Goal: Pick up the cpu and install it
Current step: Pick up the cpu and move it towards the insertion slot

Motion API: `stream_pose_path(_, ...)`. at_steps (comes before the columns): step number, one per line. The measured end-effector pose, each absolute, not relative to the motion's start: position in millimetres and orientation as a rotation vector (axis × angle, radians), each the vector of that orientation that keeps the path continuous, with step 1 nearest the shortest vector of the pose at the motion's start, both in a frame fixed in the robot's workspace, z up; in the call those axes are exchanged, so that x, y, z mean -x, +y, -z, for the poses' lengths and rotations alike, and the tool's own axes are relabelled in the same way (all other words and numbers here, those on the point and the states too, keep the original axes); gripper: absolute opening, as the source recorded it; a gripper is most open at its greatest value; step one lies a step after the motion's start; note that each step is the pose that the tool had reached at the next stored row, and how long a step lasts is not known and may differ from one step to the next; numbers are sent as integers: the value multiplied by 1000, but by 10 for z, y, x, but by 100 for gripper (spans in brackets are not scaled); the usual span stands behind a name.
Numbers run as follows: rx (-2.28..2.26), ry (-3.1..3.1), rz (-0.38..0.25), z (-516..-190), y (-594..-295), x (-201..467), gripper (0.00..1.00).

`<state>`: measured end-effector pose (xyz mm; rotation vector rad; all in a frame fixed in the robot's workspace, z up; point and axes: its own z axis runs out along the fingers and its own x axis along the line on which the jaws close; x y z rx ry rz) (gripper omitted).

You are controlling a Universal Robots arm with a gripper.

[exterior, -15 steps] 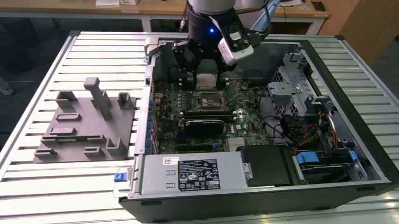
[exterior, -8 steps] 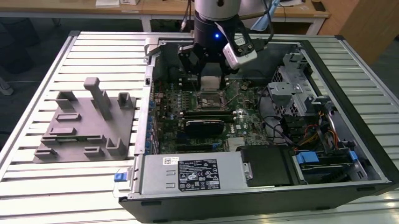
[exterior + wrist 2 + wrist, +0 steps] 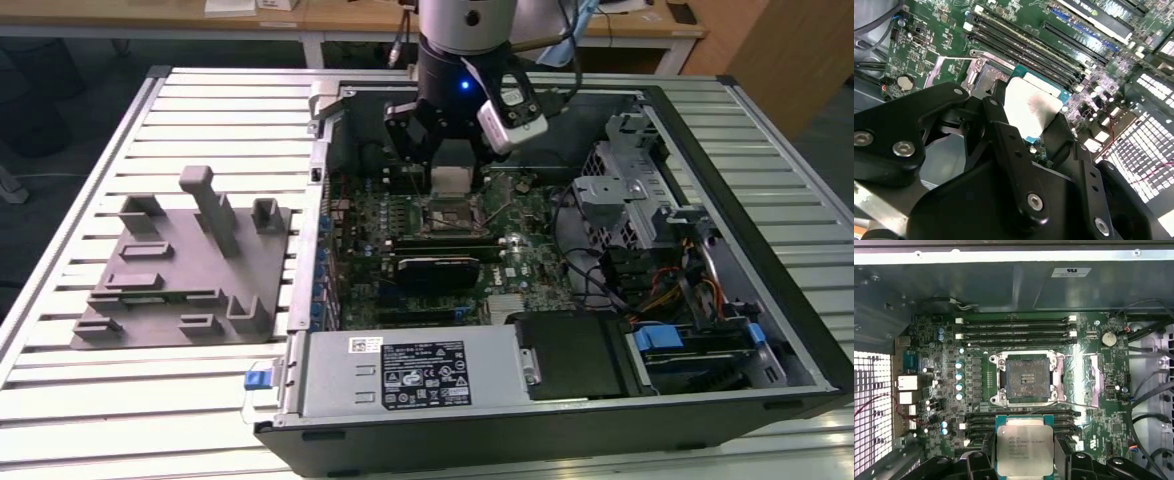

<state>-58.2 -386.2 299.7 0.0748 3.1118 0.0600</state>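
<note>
The cpu [image 3: 454,180] is a flat square chip with a silvery-white top and a green rim. My gripper [image 3: 454,176] is shut on it inside the open computer case, black fingers [image 3: 1000,107] pressing two opposite edges. In both wrist views the cpu [image 3: 1025,447] [image 3: 1031,107] hangs above the green motherboard [image 3: 1104,390], over the memory slots beside the socket. The square socket [image 3: 1026,377] lies open with its metal frame and lever raised; its contact field is bare. In the exterior view the socket [image 3: 454,213] sits just below the held chip.
The case [image 3: 747,110] lies open on a slatted table [image 3: 160,420]. A grey fixture plate [image 3: 187,260] with upright blocks stands at the exterior view's left. The power supply [image 3: 400,370], drive cage [image 3: 627,190] and cables [image 3: 667,290] crowd the case's other parts.
</note>
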Motion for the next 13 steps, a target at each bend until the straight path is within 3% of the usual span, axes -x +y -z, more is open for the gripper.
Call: stream_pose_path(13, -75, 3112, -60, -2894, -3673, 580, 54)
